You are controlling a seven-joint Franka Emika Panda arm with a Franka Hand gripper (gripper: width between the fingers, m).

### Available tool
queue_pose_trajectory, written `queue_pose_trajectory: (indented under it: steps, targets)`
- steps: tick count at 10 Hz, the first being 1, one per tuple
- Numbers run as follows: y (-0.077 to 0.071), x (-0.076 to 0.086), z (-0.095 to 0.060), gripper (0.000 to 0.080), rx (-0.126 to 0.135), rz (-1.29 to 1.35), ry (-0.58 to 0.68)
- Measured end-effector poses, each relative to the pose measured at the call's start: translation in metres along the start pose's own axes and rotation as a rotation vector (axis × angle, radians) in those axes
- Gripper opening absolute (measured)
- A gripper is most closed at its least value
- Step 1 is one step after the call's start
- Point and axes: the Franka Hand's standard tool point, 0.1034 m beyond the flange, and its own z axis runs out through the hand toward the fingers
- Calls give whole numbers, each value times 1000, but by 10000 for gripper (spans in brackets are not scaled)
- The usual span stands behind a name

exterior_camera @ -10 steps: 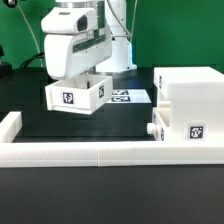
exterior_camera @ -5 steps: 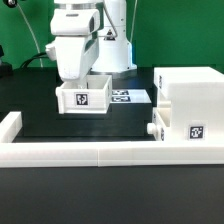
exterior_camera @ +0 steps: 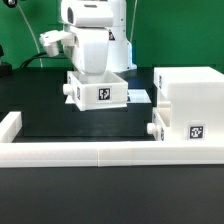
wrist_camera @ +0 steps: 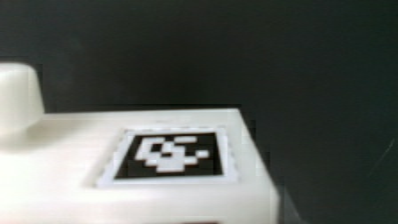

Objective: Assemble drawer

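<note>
My gripper is shut on a small white box tray and holds it over the black table, left of the tall housing. The tray's square tag faces the camera and a round knob sticks out on its left side. The fingertips are hidden behind the tray. The white boxy housing stands at the exterior view's right, with a second tray seated low in it, knob outward. The wrist view shows the held tray's tag and knob close up; no fingers show there.
The long low white border wall runs along the front and turns up at the left end. The marker board lies flat behind the held tray. The arm's base stands behind at the middle.
The gripper has turned the tray so it now sits square with the tag facing front.
</note>
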Motion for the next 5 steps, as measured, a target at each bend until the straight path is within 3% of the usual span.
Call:
queue_pose_trajectory:
  steps: [3,5]
  targets:
    - [0,6,5,42,8,57,6]
    - [20,20,-1,42,16,178,9]
